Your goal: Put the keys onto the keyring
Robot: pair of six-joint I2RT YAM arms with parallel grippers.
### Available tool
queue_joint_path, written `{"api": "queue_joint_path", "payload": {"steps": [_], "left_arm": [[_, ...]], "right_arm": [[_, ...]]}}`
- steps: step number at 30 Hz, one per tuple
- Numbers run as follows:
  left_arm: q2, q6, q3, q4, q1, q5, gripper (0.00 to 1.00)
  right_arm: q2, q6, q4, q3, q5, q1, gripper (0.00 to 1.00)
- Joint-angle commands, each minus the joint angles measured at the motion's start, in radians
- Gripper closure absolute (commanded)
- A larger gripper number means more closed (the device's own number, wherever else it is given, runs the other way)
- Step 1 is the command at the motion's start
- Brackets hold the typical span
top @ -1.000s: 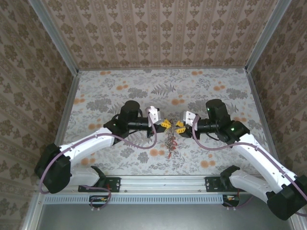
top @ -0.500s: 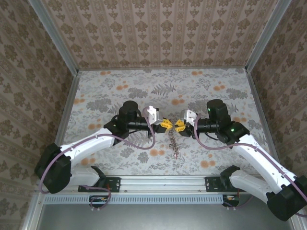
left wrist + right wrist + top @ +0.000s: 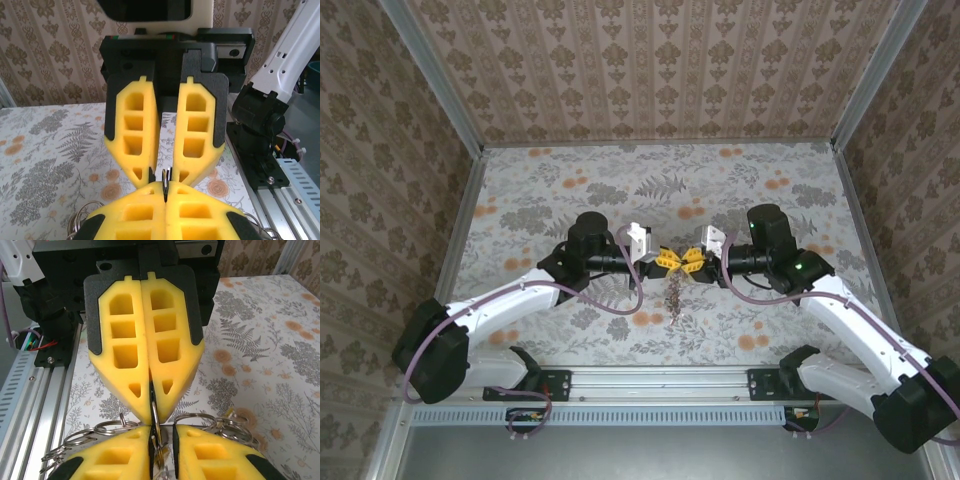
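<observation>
The keyring [image 3: 196,415] hangs in mid-air above the middle of the table [image 3: 770,170], at the spot where the two grippers meet tip to tip. Its thin silver loops show on either side of the fingers in the right wrist view. From above, a small bunch of keys [image 3: 676,290] dangles just below that meeting point, so we judge that several keys are already on the ring.

The left gripper [image 3: 150,410] is clenched, its yellow pads pressed together with a thin wire of the ring pinched at the tips. The right gripper [image 3: 162,450] faces it, its jaws standing narrowly apart around the same ring, seen edge-on. We take it to be about to close on the ring.

We read this as a handover of the ring between the grippers. The two are touching or nearly so, but the pads hide the join, and we cannot tell whether the right jaws touch the wire yet. What remains, as far as we can judge, is to close the right gripper on the ring and let go with the left.
</observation>
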Motion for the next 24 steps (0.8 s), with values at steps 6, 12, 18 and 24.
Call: {"api": "queue_joint_path", "payload": {"steps": [6,12,18,24], "left_arm": [[-0.003,-0.007,0.003,0.081,-0.009,0.028,1.0],[-0.042,0.119,0.037,-0.21,-0.006,-0.124,0.9],[-0.025,0.212,0.104,-0.43,-0.008,-0.163,0.85],[0.002,0.158,0.108,-0.34,-0.014,-0.126,0.79]], "right_arm": [[0.022,0.012,0.008,0.007,-0.055,0.003,0.98],[0.027,-0.074,-0.171,0.083,0.046,0.003,1.0],[0.107,-0.194,-0.47,0.238,0.245,0.06,1.0],[0.147,-0.179,-0.504,0.292,0.323,0.095,1.0]]}}
